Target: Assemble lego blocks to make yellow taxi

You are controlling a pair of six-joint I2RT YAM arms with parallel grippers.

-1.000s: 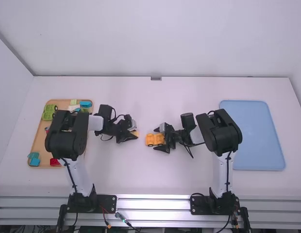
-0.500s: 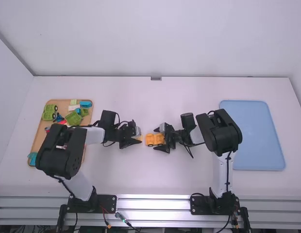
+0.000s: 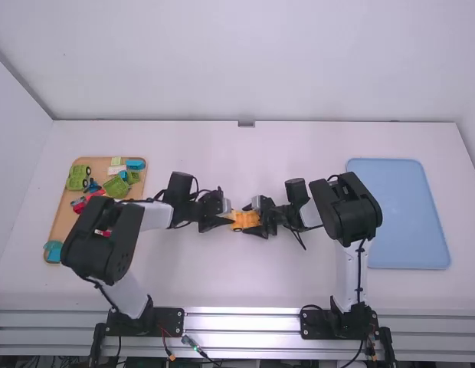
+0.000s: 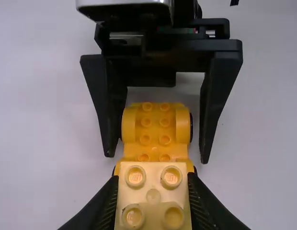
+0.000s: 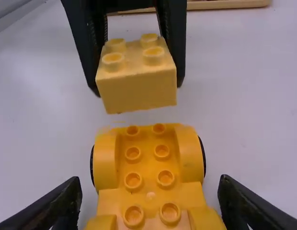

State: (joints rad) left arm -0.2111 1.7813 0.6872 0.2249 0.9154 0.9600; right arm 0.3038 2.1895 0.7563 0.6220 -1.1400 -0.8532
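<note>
In the high view my left gripper (image 3: pixel 227 218) is at the left end of the yellow wheeled base (image 3: pixel 244 220), and my right gripper (image 3: pixel 251 220) is at its right end. The left wrist view has my left gripper (image 4: pixel 152 184) shut on a pale yellow block (image 4: pixel 153 195), studs up. Seen in the right wrist view, that block (image 5: pixel 137 86) is held beyond the far end of the studded base (image 5: pixel 148 167), apart from it. My right gripper (image 5: pixel 149 191) stands open, one finger on each side of the base, with gaps between.
A wooden tray (image 3: pixel 60 222) with green, blue and red pieces lies at the left, partly under the left arm. A light blue tray (image 3: pixel 398 215) lies at the right. Part of a wooden edge (image 5: pixel 225 5) shows in the right wrist view.
My left gripper has moved right and slightly toward the camera with the pale block, closing in on the yellow base. The right arm and the base have stayed where they were.
</note>
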